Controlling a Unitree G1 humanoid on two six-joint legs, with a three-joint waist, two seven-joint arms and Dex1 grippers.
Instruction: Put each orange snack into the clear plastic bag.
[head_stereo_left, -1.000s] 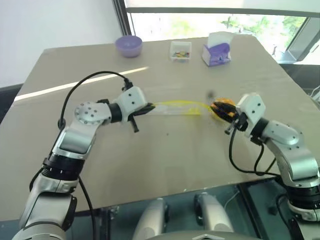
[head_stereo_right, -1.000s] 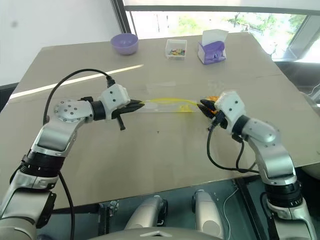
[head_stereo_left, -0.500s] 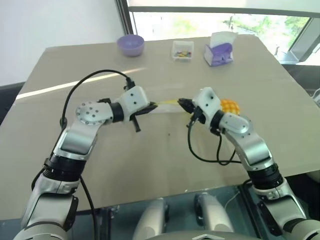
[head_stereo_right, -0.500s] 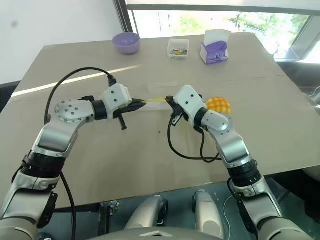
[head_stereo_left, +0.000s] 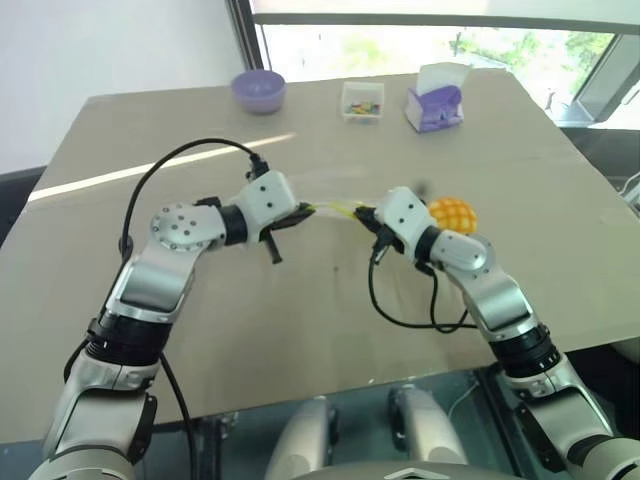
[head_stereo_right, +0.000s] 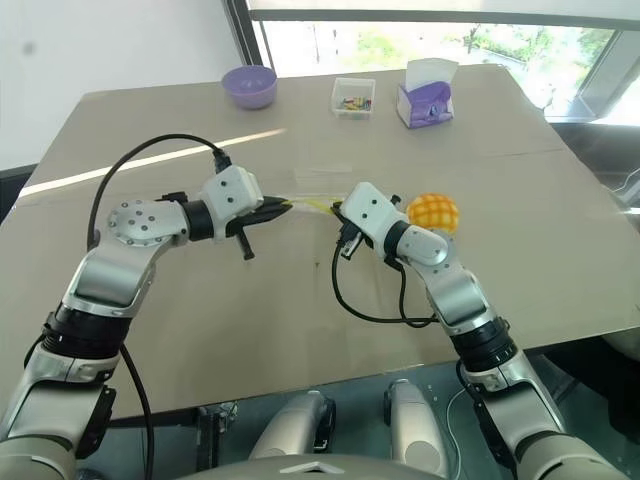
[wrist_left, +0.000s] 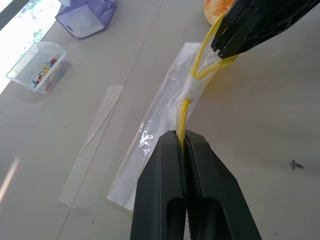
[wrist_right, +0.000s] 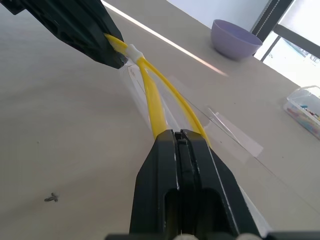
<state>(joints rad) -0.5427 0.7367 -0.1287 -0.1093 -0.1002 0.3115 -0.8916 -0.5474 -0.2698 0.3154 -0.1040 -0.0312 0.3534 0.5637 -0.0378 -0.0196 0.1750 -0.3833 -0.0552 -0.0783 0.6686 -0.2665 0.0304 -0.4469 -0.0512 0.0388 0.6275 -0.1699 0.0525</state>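
Orange snack (head_stereo_right: 433, 212): one round bun with a grid top, sitting on the tan table (head_stereo_right: 560, 220) just behind the right forearm, a little right of centre. Clear plastic bag (wrist_left: 161, 127) lies flat near mid-table with its yellow zip strip (wrist_right: 150, 95) lifted between the two grippers.

Surface: broad tan tabletop, matte, a bright stripe of sunlight crossing its left part. White wall at far left, window along the far side with greenery outside.

Far edge holds a purple bowl (head_stereo_right: 249, 85), a small clear box (head_stereo_right: 353, 97) of coloured bits, and a purple-and-white tissue box (head_stereo_right: 424, 95), all well apart from the bag. Open tabletop lies to the near side and right of the arms; near edge drops to dark floor.

Left gripper (head_stereo_right: 283, 207): arm bent in from the left, pointing right, jaws closed on one end of the zip strip. Right gripper (head_stereo_right: 340, 208): forearm angled in toward the left, jaws pinched together on the strip's other part. The two tips face each other, near but apart.
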